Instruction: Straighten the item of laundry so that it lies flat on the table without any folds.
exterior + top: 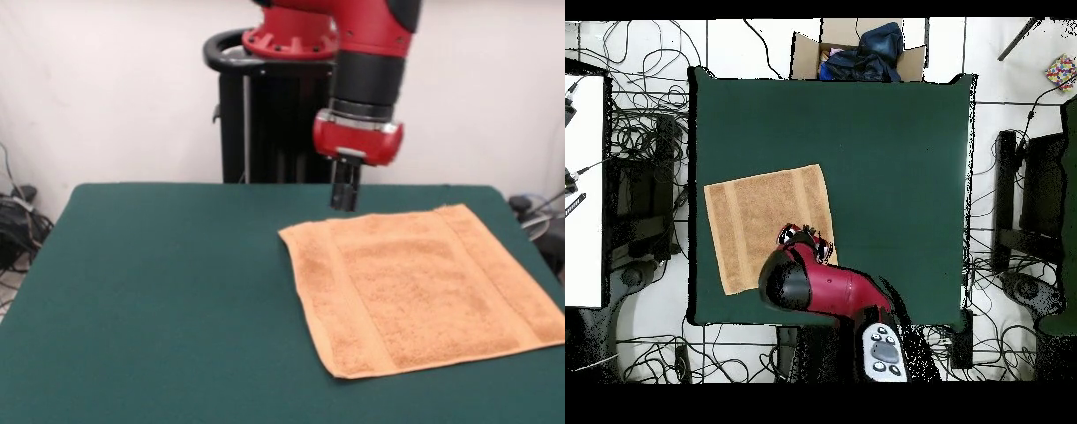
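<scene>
The orange-tan towel (424, 287) lies spread flat on the dark green table (159, 300), at the right side in the front view. It looks unfolded, with border bands along two sides. In the overhead view the towel (760, 225) lies at the table's (895, 180) left side, and the arm covers its corner nearest the robot. My gripper (344, 196) hangs well above the towel, near the middle of its left edge as seen from the front. Its fingers look close together and hold nothing. The white label does not show.
The robot's black pedestal (265, 115) stands behind the table's far edge. A cardboard box with dark cloth (860, 55) sits beyond the table's far side in the overhead view. Cables lie on the floor around the table.
</scene>
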